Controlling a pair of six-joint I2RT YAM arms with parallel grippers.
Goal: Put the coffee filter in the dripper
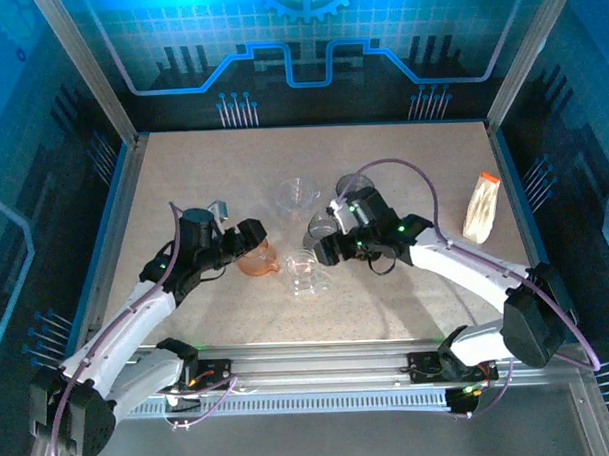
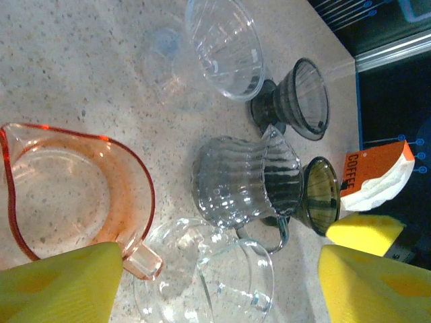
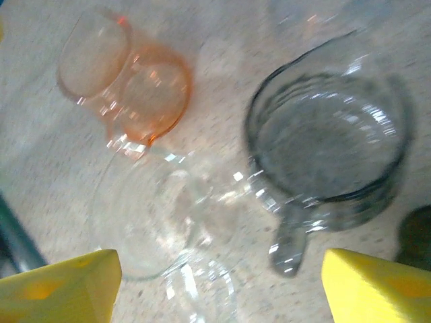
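Note:
The coffee filters sit in an orange-and-white pack [image 1: 481, 207] at the right of the table; its "COFFEE" label and white filter edges [image 2: 374, 178] show in the left wrist view. Several glass jugs and drippers cluster mid-table: an orange jug [image 1: 257, 258], a clear jug [image 1: 306, 274], a grey ribbed jug [image 1: 323, 227] and a clear dripper [image 1: 296, 195]. My left gripper [image 1: 247, 238] stands open beside the orange jug [image 2: 74, 195], with nothing between its fingers [image 2: 60, 282]. My right gripper [image 1: 330, 245] hangs open over the clear jug [image 3: 168, 222] and grey jug [image 3: 330, 145].
A small dark grey dripper and an olive one stand behind the ribbed jug. The speckled table [image 1: 183, 182] is walled by a metal frame [image 1: 118, 194] on both sides. The filter pack lies well right of the drippers.

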